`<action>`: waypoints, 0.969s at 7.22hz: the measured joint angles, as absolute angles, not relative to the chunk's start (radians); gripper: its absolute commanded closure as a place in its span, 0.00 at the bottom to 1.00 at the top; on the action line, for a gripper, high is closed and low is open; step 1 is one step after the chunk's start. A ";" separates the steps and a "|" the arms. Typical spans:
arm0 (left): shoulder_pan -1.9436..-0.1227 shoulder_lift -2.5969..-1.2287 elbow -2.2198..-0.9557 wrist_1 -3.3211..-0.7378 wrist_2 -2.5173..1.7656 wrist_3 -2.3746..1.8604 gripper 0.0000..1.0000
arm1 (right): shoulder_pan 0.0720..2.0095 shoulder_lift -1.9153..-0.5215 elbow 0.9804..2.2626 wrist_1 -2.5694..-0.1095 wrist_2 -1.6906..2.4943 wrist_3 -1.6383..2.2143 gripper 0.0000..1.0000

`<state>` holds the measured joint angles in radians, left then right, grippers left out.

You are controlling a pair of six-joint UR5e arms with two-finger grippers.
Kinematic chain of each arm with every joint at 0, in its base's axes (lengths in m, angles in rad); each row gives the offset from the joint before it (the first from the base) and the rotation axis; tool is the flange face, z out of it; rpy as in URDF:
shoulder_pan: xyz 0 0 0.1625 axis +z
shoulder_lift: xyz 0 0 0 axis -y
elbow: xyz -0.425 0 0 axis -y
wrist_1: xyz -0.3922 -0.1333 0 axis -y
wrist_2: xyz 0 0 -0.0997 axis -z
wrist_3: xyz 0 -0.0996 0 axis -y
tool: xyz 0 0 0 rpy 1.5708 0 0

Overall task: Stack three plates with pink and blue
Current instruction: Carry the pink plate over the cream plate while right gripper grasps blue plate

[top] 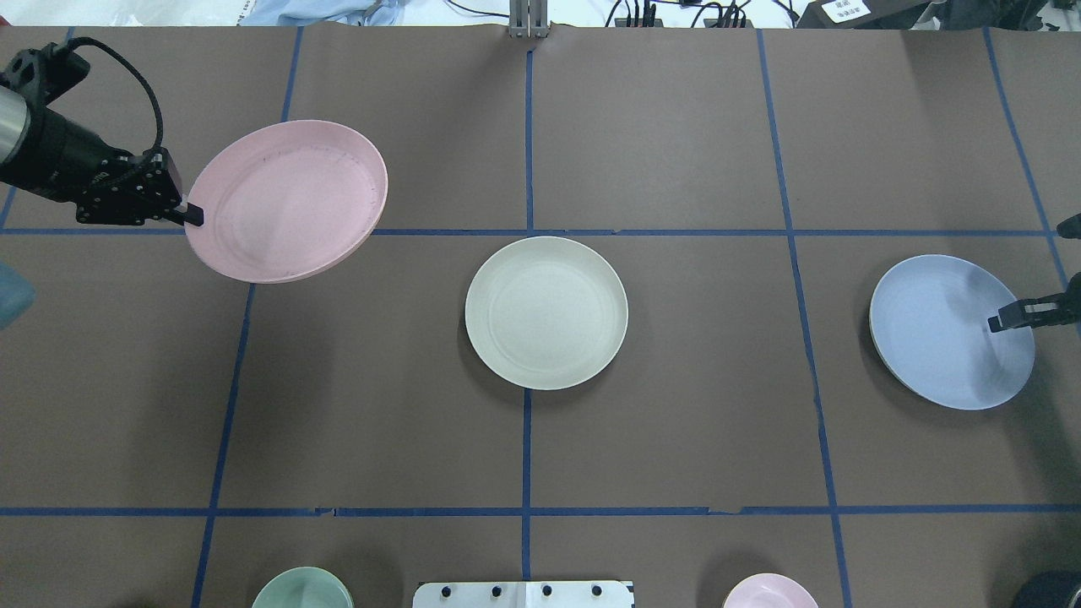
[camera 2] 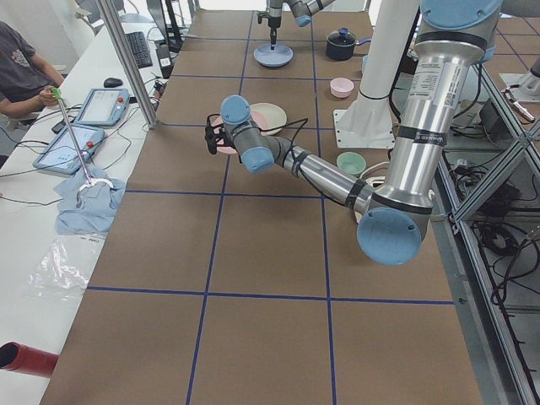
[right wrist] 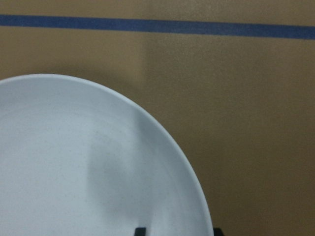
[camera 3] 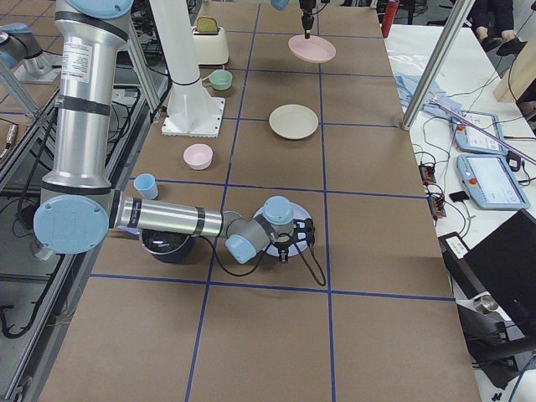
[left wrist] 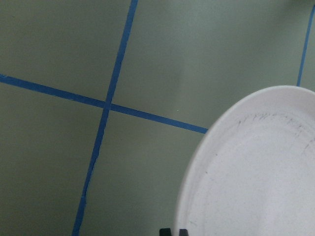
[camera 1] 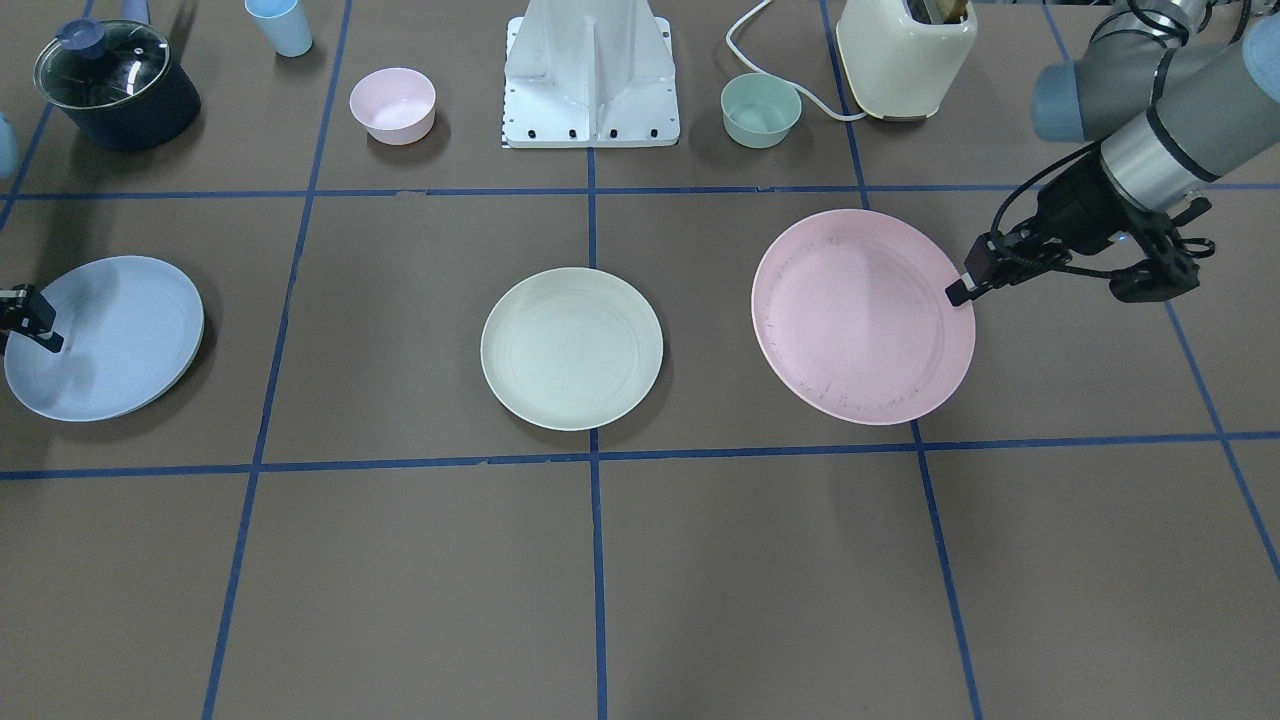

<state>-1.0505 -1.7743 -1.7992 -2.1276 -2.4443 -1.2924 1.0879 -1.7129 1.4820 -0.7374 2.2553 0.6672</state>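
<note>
Brown matte sheeting covers the table point(top: 676, 405), marked into big squares by blue tape. Desks with tablets, cables and a crumpled blue cloth run along its far side, where a person sits.

In the overhead view the pink plate point(top: 287, 198) is at far left, tilted and apparently lifted off the table. The left gripper point(top: 192, 215) is clamped on its left rim. The cream plate point(top: 546, 312) lies flat at the centre, well apart from both others. The blue plate point(top: 946, 329) lies at the right. The right gripper point(top: 1001, 321) is at its right rim, and the wrist view shows the fingers spread, one over the plate and one outside it, not closed.

That gripper is cut off by the frame edge in the overhead and front views. In each side view the near arm hides most of its own plate.

On the robot's side, by its white base point(camera 1: 590, 80), stand a green bowl point(camera 1: 760, 110), a pink bowl point(camera 1: 392, 105), a blue cup point(camera 1: 280, 25), a lidded dark pot point(camera 1: 115, 85) and a cream toaster point(camera 1: 905, 55).
</note>
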 measured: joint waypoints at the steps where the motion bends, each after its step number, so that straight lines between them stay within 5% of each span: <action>1: -1.030 -1.779 -1.797 -2.128 -2.426 -1.299 1.00 | 1.096 -1.713 1.485 -0.738 2.269 0.667 1.00; 7: -0.734 -1.938 -1.783 -2.127 -2.227 -1.601 1.00 | 1.256 -1.714 1.547 -0.737 2.482 0.667 1.00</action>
<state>-0.7340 -1.9384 -1.7832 -2.1266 -2.2268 -1.6013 1.2563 -1.7136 1.5473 -0.7373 2.4815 0.6673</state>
